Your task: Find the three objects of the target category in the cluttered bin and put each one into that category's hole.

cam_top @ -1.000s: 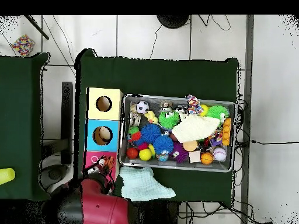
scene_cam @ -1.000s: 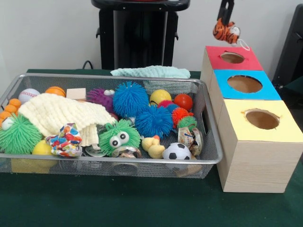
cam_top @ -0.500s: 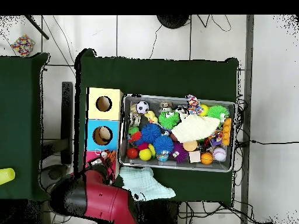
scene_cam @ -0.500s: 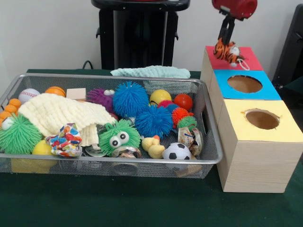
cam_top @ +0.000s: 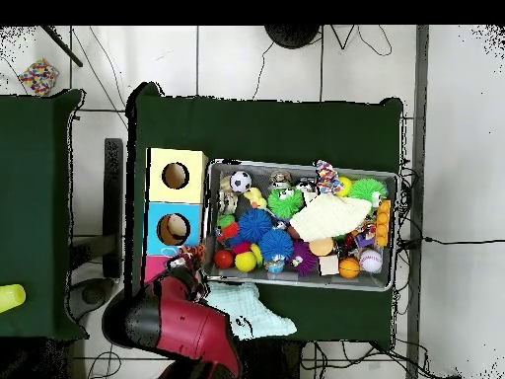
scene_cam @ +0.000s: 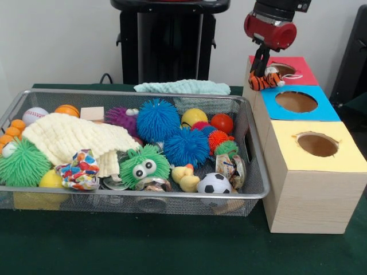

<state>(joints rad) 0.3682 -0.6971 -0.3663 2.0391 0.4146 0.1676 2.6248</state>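
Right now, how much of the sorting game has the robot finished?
No finished drop shows: what is inside the holes cannot be seen. In hand: the pincer holds a tiger toy at the near edge of the red box, beside its hole, not in it. Left: get the tiger through the hole, then search the wire bin, where a yellow duck might belong to the same group.

The arm [scene_cam: 274,20] gets chopped off by the top edge up front, and from overhead it covers most of the red box [cam_top: 156,267]. The hand [scene_cam: 260,71] sits in plain view above the tiger toy [scene_cam: 265,80], so its grip is clear to see. The cream knit cloth [scene_cam: 74,137] hides whatever's under it at 9 o'clock in the wire bin [scene_cam: 252,172].
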